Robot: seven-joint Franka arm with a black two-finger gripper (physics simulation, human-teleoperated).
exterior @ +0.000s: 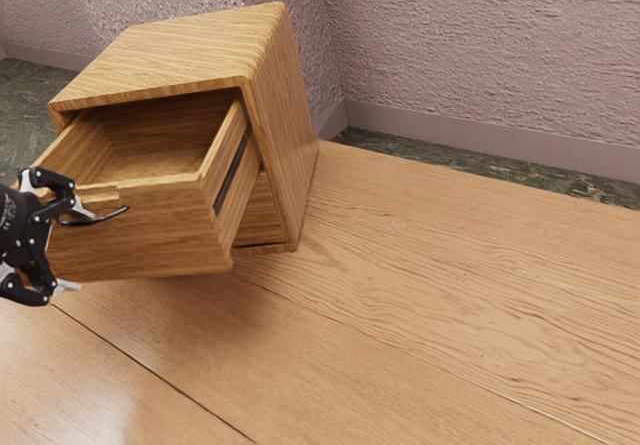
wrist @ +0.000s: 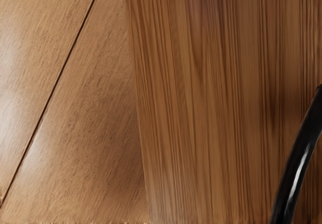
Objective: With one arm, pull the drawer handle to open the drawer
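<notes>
Since the drawer [exterior: 150,230] stands well out of the cabinet [exterior: 215,60], with its bare inside open to view, the task looks close to done. What matters now is how the jaws sit against the handle [exterior: 98,215].

At the exterior view's left edge the jaws stand wide, 1 finger above and 1 below. The handle, a thin dark curved bar on the drawer's front, lies just to their right, close under the upper finger and apart from the lower one. I judge that they are not clamped on it. Its long axis runs across the drawer's front, roughly level, so any further pull would go leftward and toward the near side, along the drawer's slide.

From the wrist, the handle [wrist: 297,173] curves beside the drawer's front, with the tabletop [wrist: 60,108] alongside. I see nothing between the jaws and the handle. The wall [exterior: 480,35] lies a short way behind the cabinet.
</notes>
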